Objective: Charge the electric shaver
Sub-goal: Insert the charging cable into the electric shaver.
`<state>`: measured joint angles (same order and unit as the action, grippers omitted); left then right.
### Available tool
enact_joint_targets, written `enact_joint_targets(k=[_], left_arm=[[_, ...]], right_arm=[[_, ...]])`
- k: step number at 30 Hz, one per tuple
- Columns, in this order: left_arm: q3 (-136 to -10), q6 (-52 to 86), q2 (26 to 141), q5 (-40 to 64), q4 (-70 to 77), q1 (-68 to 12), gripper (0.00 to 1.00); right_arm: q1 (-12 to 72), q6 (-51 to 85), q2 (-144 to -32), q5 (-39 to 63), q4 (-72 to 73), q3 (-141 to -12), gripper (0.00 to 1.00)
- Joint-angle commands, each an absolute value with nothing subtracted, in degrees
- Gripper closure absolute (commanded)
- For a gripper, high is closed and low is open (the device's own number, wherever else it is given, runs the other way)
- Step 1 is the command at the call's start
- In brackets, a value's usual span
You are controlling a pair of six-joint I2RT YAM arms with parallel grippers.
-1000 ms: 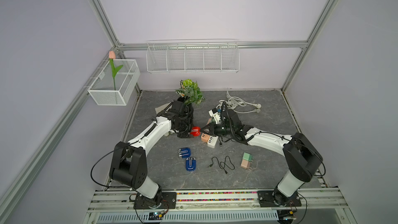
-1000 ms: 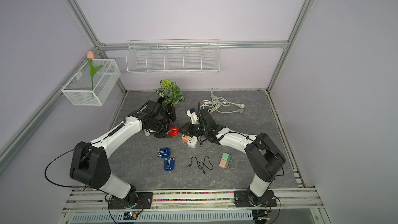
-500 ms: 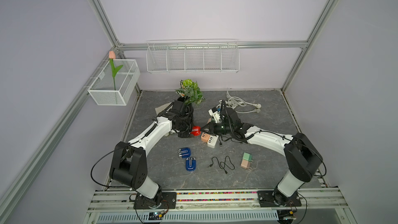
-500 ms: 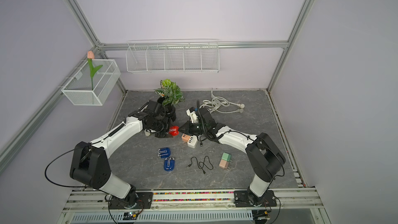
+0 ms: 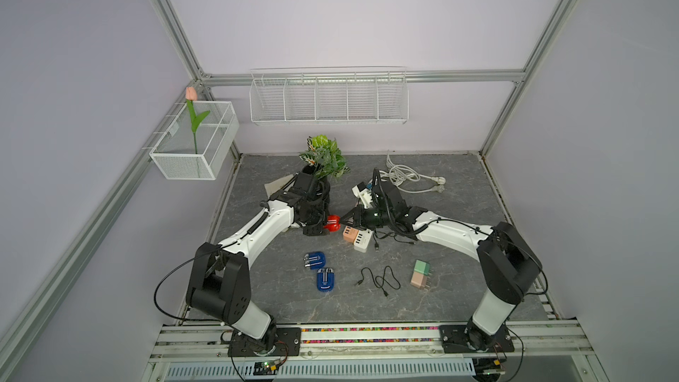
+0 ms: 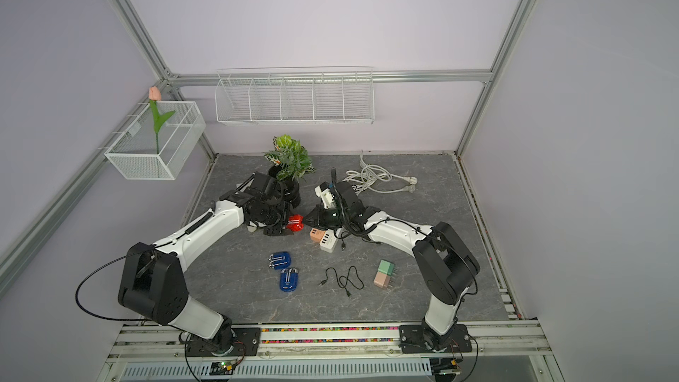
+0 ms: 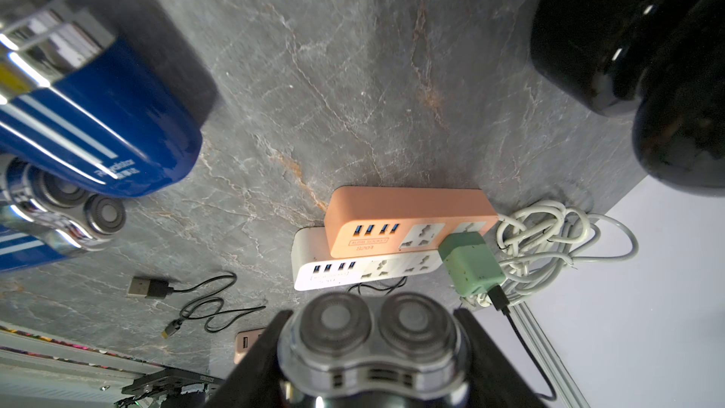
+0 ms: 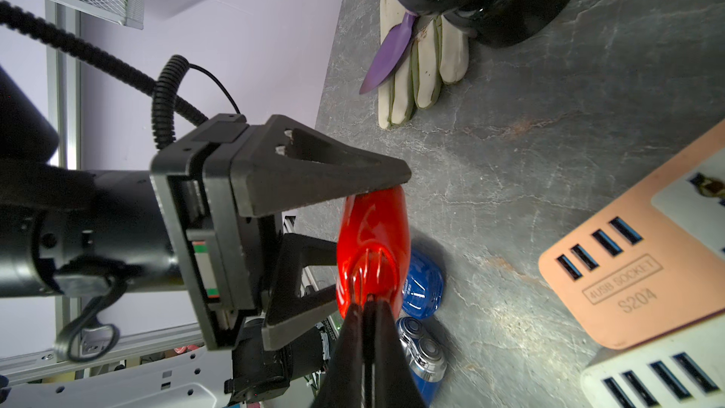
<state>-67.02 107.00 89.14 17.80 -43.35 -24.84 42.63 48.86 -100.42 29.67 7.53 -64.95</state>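
Note:
The red electric shaver (image 5: 333, 223) (image 6: 295, 223) hangs just above the table, and my left gripper (image 5: 320, 226) (image 7: 372, 313) is shut on it. Its two round cutting heads (image 7: 372, 327) fill the space between the fingers in the left wrist view. My right gripper (image 5: 343, 216) (image 8: 368, 302) is shut on a thin dark plug, its tip against the shaver's base (image 8: 372, 268). A green adapter (image 7: 470, 264) sits in the orange power strip (image 7: 408, 209) (image 5: 350, 232), and a black cable (image 7: 521, 343) leads from it.
A white power strip (image 5: 363, 242) lies against the orange one. Two blue shavers (image 5: 315, 259) (image 5: 325, 280), a loose black cable (image 5: 378, 279) and green and pink adapters (image 5: 421, 273) lie nearer the front. A potted plant (image 5: 323, 163), a glove (image 8: 419, 72) and a coiled white cord (image 5: 408, 178) are at the back.
My right gripper has crept slightly left toward the red shaver's base. The left arm holds the shaver in the same place.

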Motion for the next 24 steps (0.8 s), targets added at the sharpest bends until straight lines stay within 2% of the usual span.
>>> enact_joint_targets(k=[1, 13, 24], left_arm=[[-68.2, 111.7, 86.7, 26.6, -36.4, -27.2, 1.00], [-70.1, 111.6, 85.0, 31.4, -35.1, -27.9, 1.00], [-69.2, 112.5, 83.3, 29.5, -35.6, -28.3, 1.00]], right_arm=[[44.4, 47.5, -102.8, 33.1, 8.6, -66.0, 0.93], [43.7, 47.9, -106.9, 38.0, 13.6, -65.6, 0.94], [43.5, 47.9, -107.2, 37.2, 10.4, -67.4, 0.93]])
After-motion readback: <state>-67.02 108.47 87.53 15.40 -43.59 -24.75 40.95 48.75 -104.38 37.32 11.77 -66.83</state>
